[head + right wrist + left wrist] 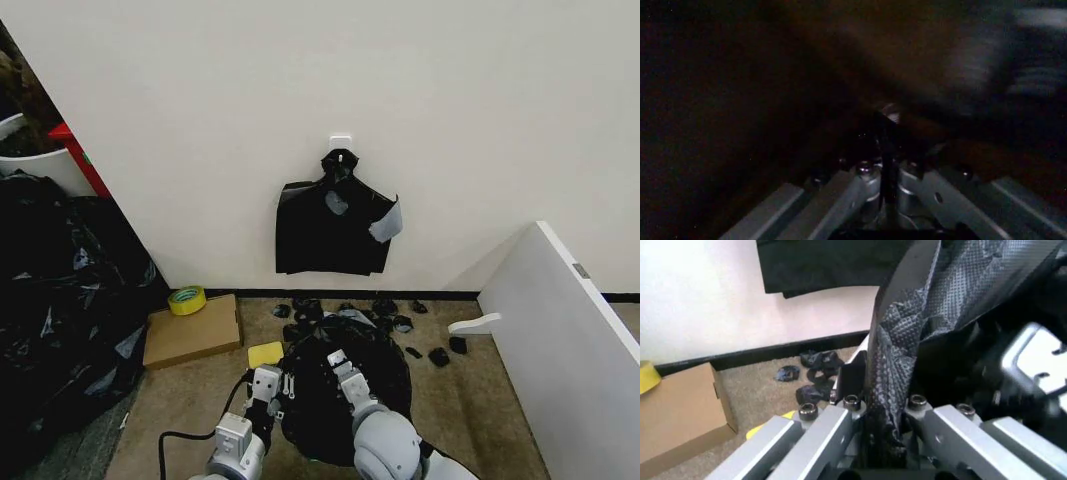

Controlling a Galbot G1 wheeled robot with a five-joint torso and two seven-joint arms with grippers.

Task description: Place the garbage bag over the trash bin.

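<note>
Left tool (pixel 268 383) is pinched on the garbage bag's (pixel 345 385) left edge and right tool (pixel 337 362) looks clamped on film near its middle, prob. to spread the mouth; the bag sits just ahead of the robot, w/ the trash bin not made out under it. Brownish carpet, white wall beyond w/ a black bundle (pixel 333 228) hung on it, cardboard box (pixel 192 330) to the left.
</note>
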